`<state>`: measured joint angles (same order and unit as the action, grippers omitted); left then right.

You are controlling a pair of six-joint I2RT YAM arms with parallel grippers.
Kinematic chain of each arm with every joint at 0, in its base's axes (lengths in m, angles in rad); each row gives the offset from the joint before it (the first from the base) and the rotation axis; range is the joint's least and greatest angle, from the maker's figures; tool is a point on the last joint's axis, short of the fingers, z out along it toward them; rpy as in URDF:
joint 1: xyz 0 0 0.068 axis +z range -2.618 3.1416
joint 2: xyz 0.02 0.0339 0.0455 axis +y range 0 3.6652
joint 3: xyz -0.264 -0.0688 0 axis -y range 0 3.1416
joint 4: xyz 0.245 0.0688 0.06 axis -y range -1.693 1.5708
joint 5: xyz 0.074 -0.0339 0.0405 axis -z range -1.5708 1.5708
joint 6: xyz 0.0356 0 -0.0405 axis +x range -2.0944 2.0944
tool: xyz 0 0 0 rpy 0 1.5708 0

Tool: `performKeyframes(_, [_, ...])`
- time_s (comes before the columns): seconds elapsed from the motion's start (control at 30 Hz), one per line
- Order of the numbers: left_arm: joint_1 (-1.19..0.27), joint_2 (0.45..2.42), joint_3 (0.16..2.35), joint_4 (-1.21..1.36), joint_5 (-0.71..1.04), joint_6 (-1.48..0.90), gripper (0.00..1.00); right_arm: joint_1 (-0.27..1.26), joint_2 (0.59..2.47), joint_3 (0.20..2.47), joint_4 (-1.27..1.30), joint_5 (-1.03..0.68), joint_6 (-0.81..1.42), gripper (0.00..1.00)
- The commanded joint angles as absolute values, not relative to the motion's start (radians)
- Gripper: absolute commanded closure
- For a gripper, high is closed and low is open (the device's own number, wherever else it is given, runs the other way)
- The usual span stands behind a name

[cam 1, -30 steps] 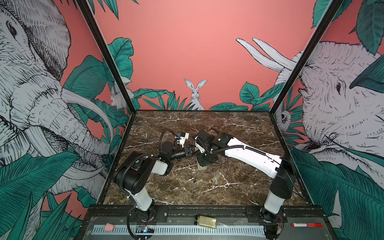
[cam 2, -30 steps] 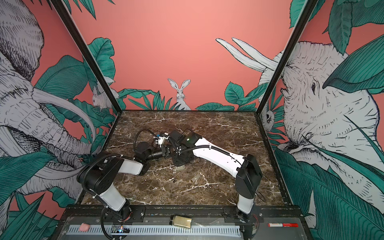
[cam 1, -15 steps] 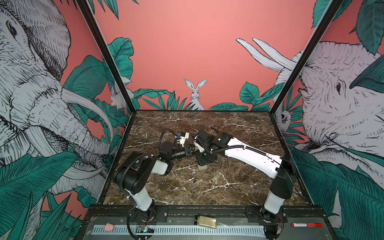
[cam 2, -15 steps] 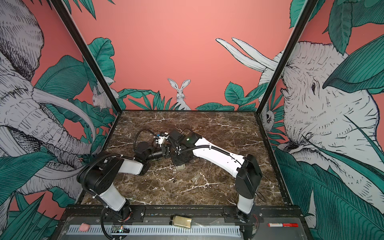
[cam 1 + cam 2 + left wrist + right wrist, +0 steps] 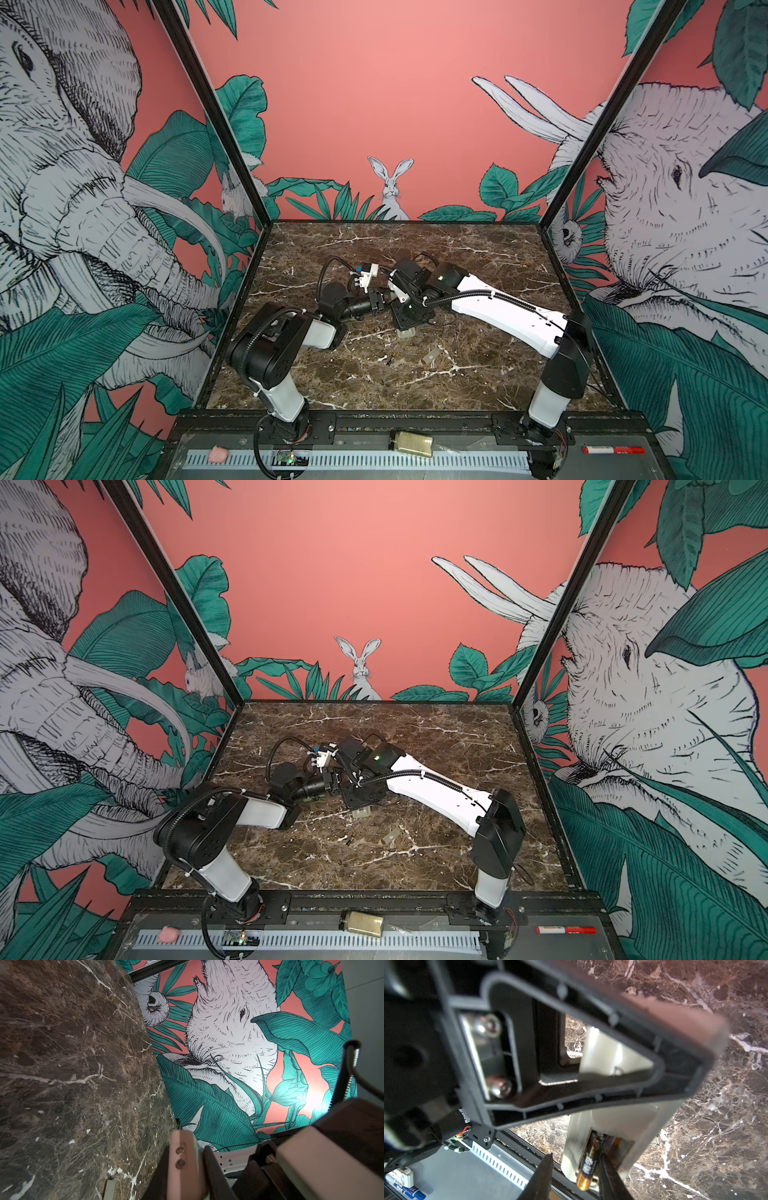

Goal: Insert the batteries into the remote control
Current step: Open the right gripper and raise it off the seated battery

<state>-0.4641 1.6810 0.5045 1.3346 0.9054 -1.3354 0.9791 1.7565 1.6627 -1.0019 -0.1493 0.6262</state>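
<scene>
Centrally, the left gripper was clamped on the remote control over the middle of the marble table, its grey back toward the right wrist camera. A battery lay in the open recess, brassy end toward the remote's end. The right gripper straddled that battery, jaws parted, bare casing showing between one jaw and the cell.
</scene>
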Motion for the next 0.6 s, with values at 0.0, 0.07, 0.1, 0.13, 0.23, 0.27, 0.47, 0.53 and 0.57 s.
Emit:
performKeyframes(0.0, [-0.469, 1.637, 0.527, 1.397, 0.924, -1.353, 1.0, 0.984, 1.715, 1.695, -1.003, -0.128, 0.641, 0.6])
performKeyframes(0.07, [-0.469, 1.634, 0.525, 1.397, 0.927, -1.354, 1.0, 0.984, 1.712, 1.699, -1.002, -0.126, 0.643, 0.59])
performKeyframes(0.1, [-0.469, 1.634, 0.525, 1.396, 0.928, -1.354, 1.0, 0.984, 1.71, 1.699, -1.003, -0.124, 0.643, 0.58])
performKeyframes(0.13, [-0.469, 1.632, 0.523, 1.398, 0.93, -1.355, 1.0, 0.983, 1.71, 1.701, -1.003, -0.122, 0.644, 0.58])
performKeyframes(0.23, [-0.469, 1.628, 0.521, 1.398, 0.931, -1.356, 1.0, 0.984, 1.709, 1.709, -1.006, -0.121, 0.642, 0.56])
performKeyframes(0.27, [-0.469, 1.627, 0.521, 1.398, 0.932, -1.356, 1.0, 0.985, 1.708, 1.712, -1.009, -0.12, 0.641, 0.56])
performKeyframes(0.47, [-0.469, 1.623, 0.522, 1.403, 0.933, -1.364, 1.0, 0.984, 1.704, 1.729, -1.021, -0.115, 0.64, 0.55])
performKeyframes(0.53, [-0.469, 1.62, 0.523, 1.403, 0.934, -1.365, 1.0, 0.984, 1.701, 1.739, -1.029, -0.112, 0.634, 0.55])
performKeyframes(0.57, [-0.469, 1.619, 0.525, 1.402, 0.936, -1.366, 1.0, 0.985, 1.7, 1.745, -1.036, -0.108, 0.629, 0.55])
